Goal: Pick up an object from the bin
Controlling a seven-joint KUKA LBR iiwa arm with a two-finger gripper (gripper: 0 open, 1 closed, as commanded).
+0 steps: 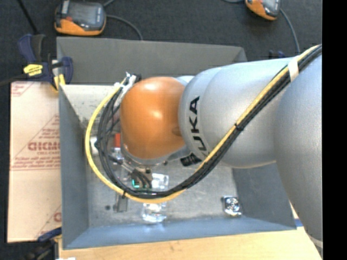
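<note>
- Arm (255, 112) with orange cover (152, 118), uppermost, spans bin (73, 161) from right.
- Gripper (140, 182), under cover, over bin's left-centre floor; whether open or closed cannot be told.
- Clear crumpled piece (153, 213) nearest it, by front wall; silvery bit (231, 205) apart, right.

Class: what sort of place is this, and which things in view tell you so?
Probably a robotics lab's bin-picking test station: a KUKA arm reaches into a grey metal bin holding a small shiny piece.

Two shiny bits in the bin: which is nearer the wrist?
The clear one at the front wall, under the wrist; the silvery one lies far right.
</note>
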